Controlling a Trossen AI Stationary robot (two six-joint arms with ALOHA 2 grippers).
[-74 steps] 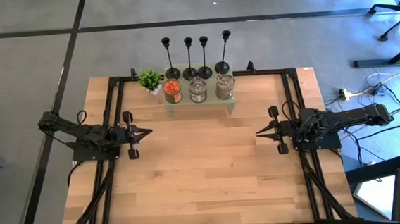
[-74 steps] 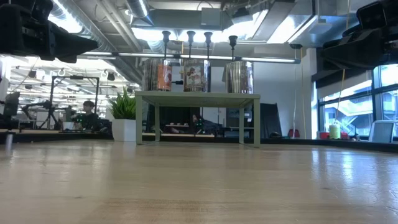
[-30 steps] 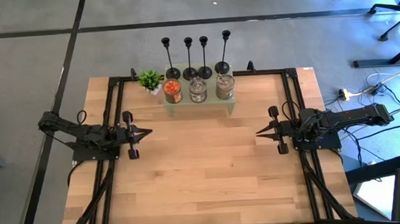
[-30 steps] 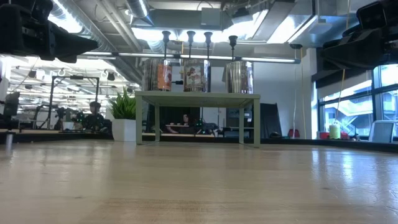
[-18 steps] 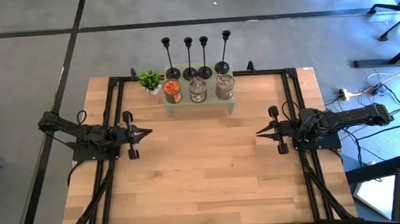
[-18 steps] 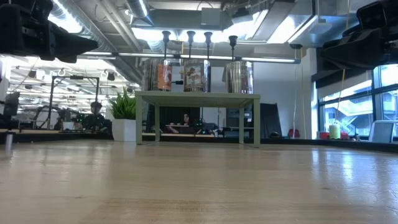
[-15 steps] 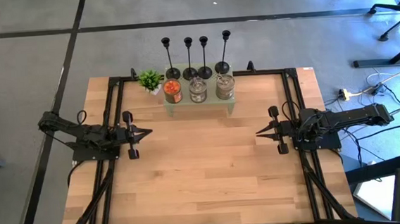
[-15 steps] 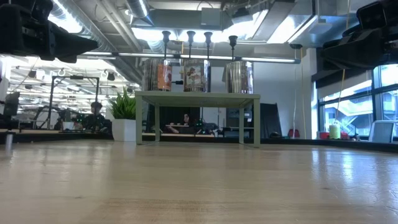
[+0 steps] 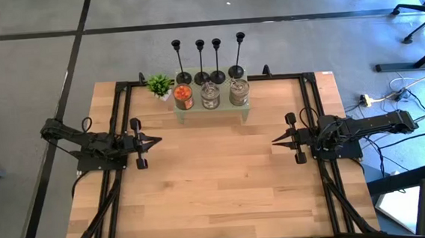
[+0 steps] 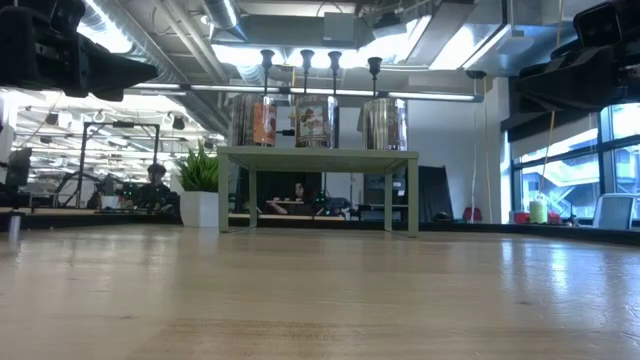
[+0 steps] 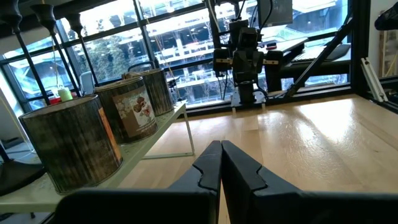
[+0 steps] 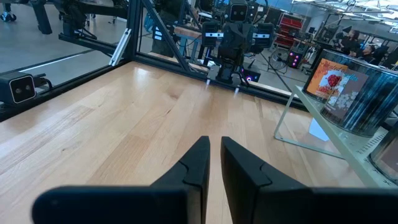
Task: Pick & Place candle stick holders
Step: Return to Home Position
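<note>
Candle stick holders [image 9: 202, 77] beyond left pincer [image 9: 155, 141], right pincer [image 9: 276, 139].

Low view: candle stick holders [image 10: 307, 72] show stems and cups only, disc bases hidden behind jars [image 10: 316, 121] on shelf [image 10: 318, 153]. Left arm [image 10: 60, 55], right arm [image 10: 585, 60] cut off at upper corners. Jar labels too small to read.
</note>
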